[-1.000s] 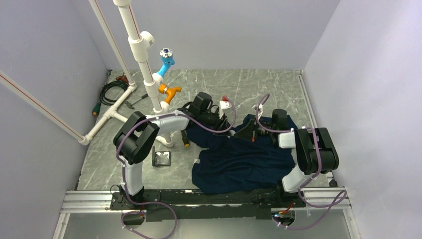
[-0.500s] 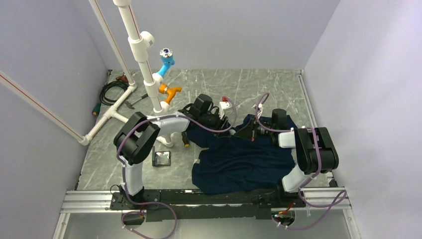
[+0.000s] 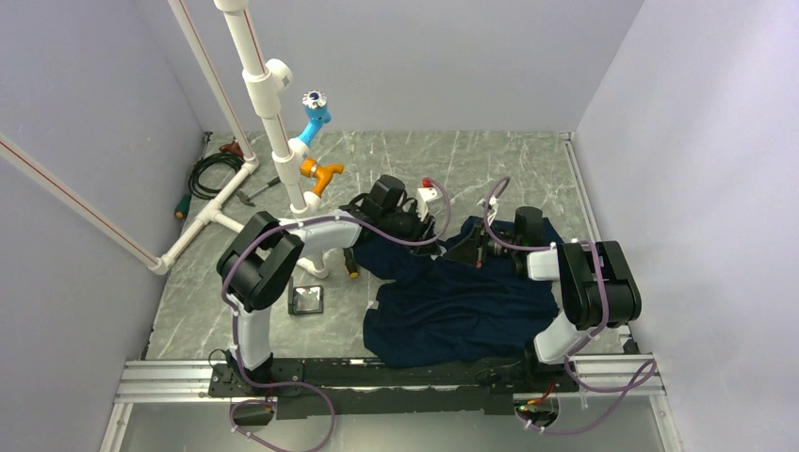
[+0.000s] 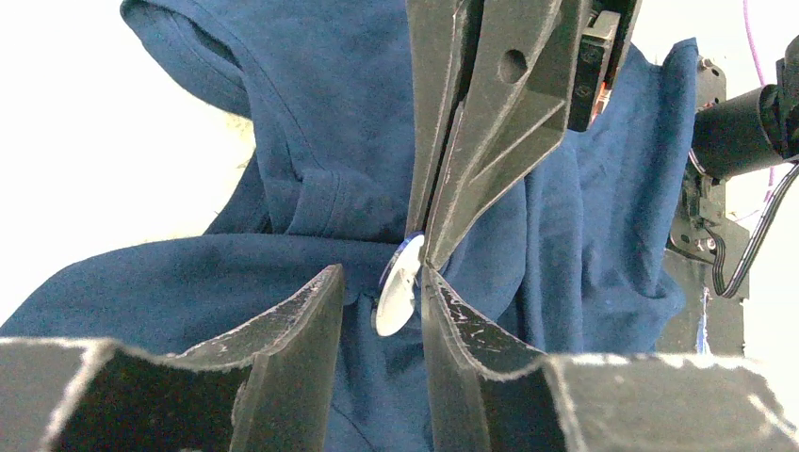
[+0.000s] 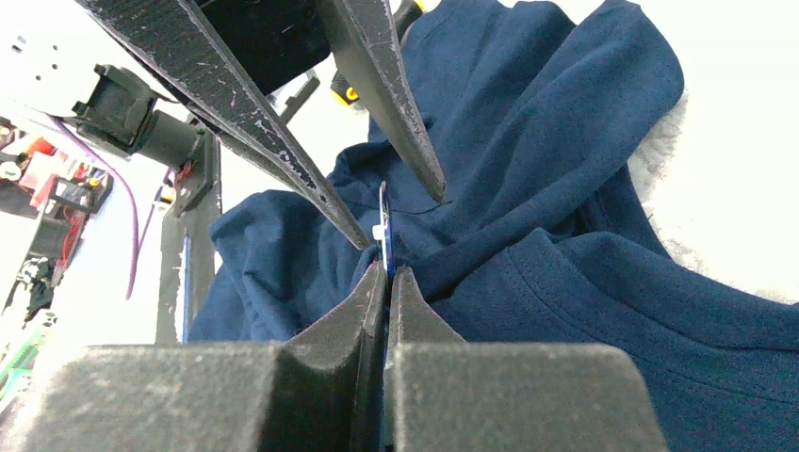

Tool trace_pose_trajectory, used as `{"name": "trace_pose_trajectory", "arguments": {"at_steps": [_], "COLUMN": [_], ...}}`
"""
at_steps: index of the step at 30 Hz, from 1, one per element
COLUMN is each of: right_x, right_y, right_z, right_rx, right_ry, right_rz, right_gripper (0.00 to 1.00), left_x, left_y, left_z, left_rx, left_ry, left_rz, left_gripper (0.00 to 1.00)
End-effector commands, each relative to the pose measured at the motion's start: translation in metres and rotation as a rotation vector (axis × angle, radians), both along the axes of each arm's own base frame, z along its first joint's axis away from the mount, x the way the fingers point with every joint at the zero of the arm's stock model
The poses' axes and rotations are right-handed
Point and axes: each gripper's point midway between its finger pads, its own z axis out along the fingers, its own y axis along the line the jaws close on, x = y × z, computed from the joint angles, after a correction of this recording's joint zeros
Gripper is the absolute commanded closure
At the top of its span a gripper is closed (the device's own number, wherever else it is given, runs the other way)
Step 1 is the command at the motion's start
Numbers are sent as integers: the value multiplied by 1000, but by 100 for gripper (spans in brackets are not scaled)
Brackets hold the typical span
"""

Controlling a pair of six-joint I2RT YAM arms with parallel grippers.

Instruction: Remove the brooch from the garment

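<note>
The garment point(image 3: 462, 301), a dark navy T-shirt, lies crumpled between the two arms, and a fold of it is pulled up. The brooch point(image 4: 398, 287), a small pale blue-grey disc, stands on edge at that raised fold. My right gripper point(image 5: 386, 273) is shut on the brooch point(image 5: 383, 226) and pinches its rim together with some cloth. My left gripper point(image 4: 380, 273) is open and straddles the disc, which lies close against its right finger point(image 4: 452, 311). In the top view both grippers meet over the shirt's far edge and the brooch shows as a small pale spot between their tips.
A white pipe frame point(image 3: 273, 122) with a light-blue fitting point(image 3: 316, 113) and an orange fitting point(image 3: 320, 174) stands at the back left. Coiled cables point(image 3: 212, 169) lie by the left wall. A small dark box point(image 3: 306, 299) and a yellow-handled tool point(image 3: 353, 268) lie left of the shirt.
The left wrist has shifted slightly toward the back right. The right arm and the shirt have stayed still.
</note>
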Motion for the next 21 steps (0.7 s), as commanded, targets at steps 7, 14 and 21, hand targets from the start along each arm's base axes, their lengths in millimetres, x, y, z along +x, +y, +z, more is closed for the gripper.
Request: {"name": "trace_pose_trajectory", "arguments": {"at_steps": [7,14,21], "right_x": [2,0,-2], "right_y": [1,1,2], "right_z": [15,16,17], "right_rx": [17,21,26], "right_ry": [-98,-104,-118], "right_rz": [30,38,47], "right_gripper": [100,100,100], "left_x": [5,17,24], "left_y": [-12,-8,-2], "left_z": [10,2,-3], "left_rx": [-20,38,82], "left_ry": [-49,-92,-122], "left_rz": [-10,37,67], "left_gripper": [58,62,73]}}
